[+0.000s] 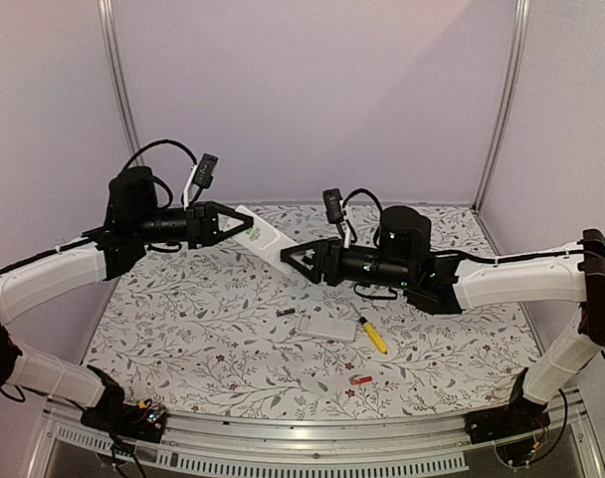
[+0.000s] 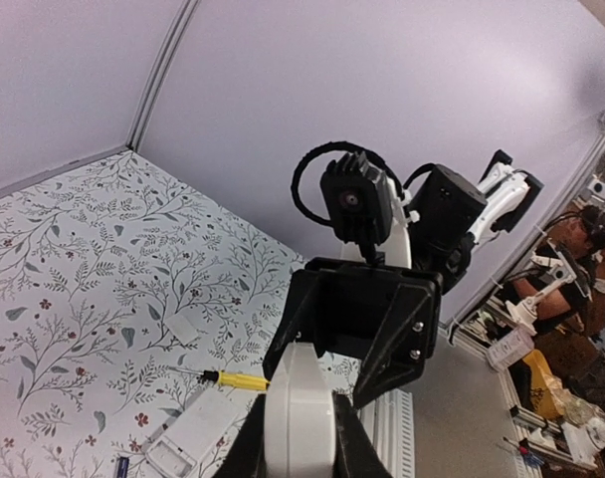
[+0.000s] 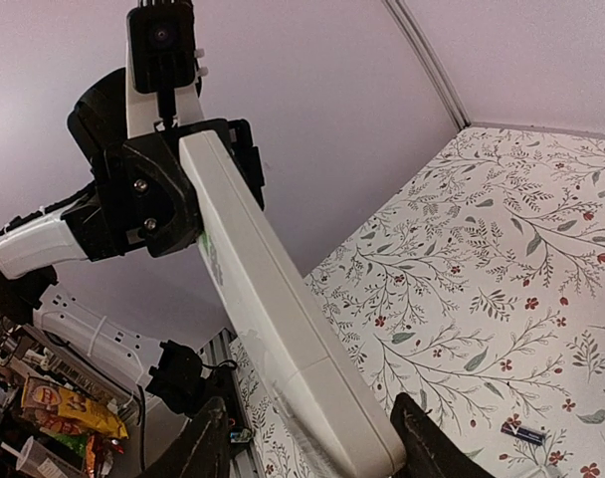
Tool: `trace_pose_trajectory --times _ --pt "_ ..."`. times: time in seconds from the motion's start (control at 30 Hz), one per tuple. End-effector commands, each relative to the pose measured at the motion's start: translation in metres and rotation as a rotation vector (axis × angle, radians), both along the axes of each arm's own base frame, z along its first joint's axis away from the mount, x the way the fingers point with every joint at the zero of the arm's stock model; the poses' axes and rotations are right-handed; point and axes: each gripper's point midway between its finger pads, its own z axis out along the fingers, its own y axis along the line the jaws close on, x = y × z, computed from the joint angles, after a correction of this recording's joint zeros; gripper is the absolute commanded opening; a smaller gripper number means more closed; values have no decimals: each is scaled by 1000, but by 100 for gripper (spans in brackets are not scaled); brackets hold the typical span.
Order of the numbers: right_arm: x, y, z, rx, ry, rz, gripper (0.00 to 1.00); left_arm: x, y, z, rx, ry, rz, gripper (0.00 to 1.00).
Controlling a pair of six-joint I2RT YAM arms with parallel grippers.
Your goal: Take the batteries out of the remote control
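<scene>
Batteries lie loose on the table (image 1: 183, 329), whose cloth is printed with grey leafy sprigs and small red flowers. A tiny dark battery (image 1: 285, 312) sits near the middle, and a red-orange battery (image 1: 360, 380) lies further right, nearer the front edge; it is too small to tell whether it is one or two. From the left, the left tool (image 1: 239, 225), black, angular and wedge-shaped, is clamped on one end of the remote control (image 1: 259, 235), a long, smooth white plastic slab held in the air and slanting down to the right. The right tool (image 1: 289, 260) meets its lower end with fingers apart, one on each side; a gap shows at one finger. On the table below lies a flat white rectangular piece (image 1: 325, 327) with rounded corners. Just to its right is a slim screwdriver (image 1: 372, 336) with a yellow handle and thin metal shaft.
</scene>
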Motion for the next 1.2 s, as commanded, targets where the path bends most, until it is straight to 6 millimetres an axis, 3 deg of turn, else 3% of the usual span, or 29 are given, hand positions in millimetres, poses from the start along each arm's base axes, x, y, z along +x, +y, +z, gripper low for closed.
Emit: trace_pose_trajectory --times 0.0,0.27,0.33,0.63,0.9,1.17 --pt "1 9 4 21 6 21 50 -6 2 10 -25 -40 -19 0" --pt "4 11 -3 18 27 11 24 -7 2 11 -26 -45 -24 0" --pt "4 10 -5 15 33 5 23 -8 2 11 -27 -46 -25 0" --pt "2 4 -13 -2 16 12 23 -10 1 13 -28 -51 -42 0" --pt "5 0 -19 -5 38 1 35 -12 2 16 -30 -61 -44 0" --pt "10 -6 -28 -14 71 -29 33 -10 2 15 -23 -63 -35 0"
